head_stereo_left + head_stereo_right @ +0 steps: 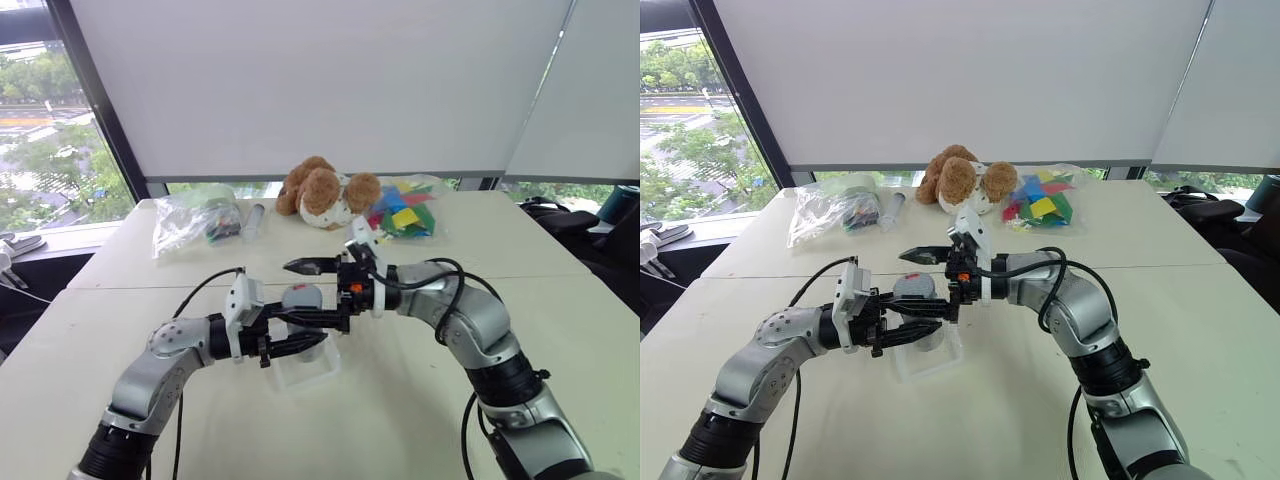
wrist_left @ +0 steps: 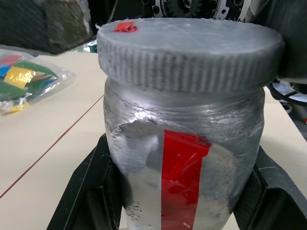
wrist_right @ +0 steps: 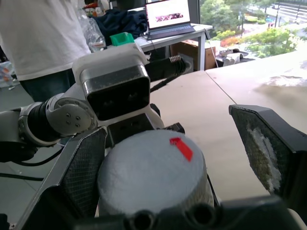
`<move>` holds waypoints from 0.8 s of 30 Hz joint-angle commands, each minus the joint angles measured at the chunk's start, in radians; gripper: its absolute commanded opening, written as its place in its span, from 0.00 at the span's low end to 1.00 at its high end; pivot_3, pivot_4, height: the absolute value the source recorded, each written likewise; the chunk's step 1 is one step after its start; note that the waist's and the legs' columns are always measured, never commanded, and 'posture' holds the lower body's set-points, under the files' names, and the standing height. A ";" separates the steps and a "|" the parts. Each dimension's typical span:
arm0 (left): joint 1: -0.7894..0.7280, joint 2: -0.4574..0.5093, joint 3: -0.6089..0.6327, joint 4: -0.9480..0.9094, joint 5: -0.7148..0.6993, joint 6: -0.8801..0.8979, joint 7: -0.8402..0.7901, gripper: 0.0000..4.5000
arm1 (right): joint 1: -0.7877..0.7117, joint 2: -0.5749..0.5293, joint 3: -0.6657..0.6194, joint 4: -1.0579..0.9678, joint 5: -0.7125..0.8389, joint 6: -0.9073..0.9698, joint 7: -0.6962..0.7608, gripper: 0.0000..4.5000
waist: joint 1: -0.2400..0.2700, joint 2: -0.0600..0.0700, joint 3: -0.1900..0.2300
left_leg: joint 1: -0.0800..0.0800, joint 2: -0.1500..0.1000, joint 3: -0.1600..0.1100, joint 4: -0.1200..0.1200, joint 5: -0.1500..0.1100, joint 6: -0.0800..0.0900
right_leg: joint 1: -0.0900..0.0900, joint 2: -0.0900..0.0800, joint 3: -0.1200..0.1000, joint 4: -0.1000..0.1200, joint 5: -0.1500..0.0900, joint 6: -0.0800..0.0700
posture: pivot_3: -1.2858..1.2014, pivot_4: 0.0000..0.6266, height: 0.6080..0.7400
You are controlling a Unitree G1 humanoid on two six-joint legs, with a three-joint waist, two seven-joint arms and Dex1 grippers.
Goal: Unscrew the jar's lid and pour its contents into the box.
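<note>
While the left hand [image 1: 300, 335] stays out of it, clenched on the jar [image 2: 184, 158] and holding it upright over the box [image 1: 305, 372] on the bench [image 1: 560, 300], the right hand [image 1: 312, 290] brackets the lid [image 3: 151, 170] with its fingers spread — one beside the cap, the other well clear. The left wrist view shows the jar's red stripe [image 2: 181, 179]; the right wrist view shows a person [image 3: 43, 38] beyond the left hand.
</note>
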 commanded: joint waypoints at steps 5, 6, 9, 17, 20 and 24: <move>0.000 0.003 0.014 -0.042 -0.017 -0.017 0.002 0.48 | -0.001 -0.051 -0.071 0.025 0.014 -0.009 0.029 0.99 | 0.001 0.000 0.000 | 0.000 0.000 0.000 0.000 0.000 0.000 | 0.000 0.000 0.000 0.000 0.000 0.000 | 0.52 0.24 1.00; 0.003 0.006 0.014 -0.043 -0.017 -0.018 0.000 0.48 | 0.004 -0.057 -0.072 0.025 0.015 -0.010 0.033 0.99 | 0.001 0.000 0.000 | 0.000 0.000 0.000 0.000 0.000 0.000 | 0.000 0.000 0.000 0.000 0.000 0.000 | 0.52 0.24 1.00; 0.005 0.009 0.014 -0.044 -0.019 -0.017 -0.001 0.48 | 0.013 -0.067 -0.079 0.024 0.025 -0.006 0.039 0.99 | 0.000 0.000 0.000 | 0.000 0.000 0.000 0.000 0.000 0.000 | 0.000 0.000 0.000 0.000 0.000 0.000 | 0.52 0.24 1.00; 0.011 0.015 0.019 -0.049 -0.021 -0.016 0.001 0.48 | 0.040 -0.089 -0.093 0.017 0.049 -0.009 0.068 0.99 | 0.001 0.000 0.000 | 0.000 0.000 0.000 0.000 0.000 0.000 | 0.000 0.000 0.000 0.000 0.000 0.000 | 0.52 0.24 1.00; 0.013 0.017 0.020 -0.050 -0.022 -0.015 0.002 0.48 | 0.046 -0.093 -0.099 0.012 0.065 -0.016 0.091 0.99 | 0.001 0.000 0.000 | 0.000 0.000 0.000 0.000 0.000 0.000 | 0.000 0.000 0.000 0.000 0.000 0.000 | 0.52 0.24 1.00; 0.013 0.020 0.021 -0.049 -0.021 -0.014 0.002 0.48 | 0.032 -0.075 -0.130 -0.002 0.112 0.000 0.107 0.99 | 0.001 0.000 0.000 | 0.000 0.000 0.000 0.000 0.000 0.000 | 0.000 0.000 0.000 0.000 0.000 0.000 | 0.52 0.24 1.00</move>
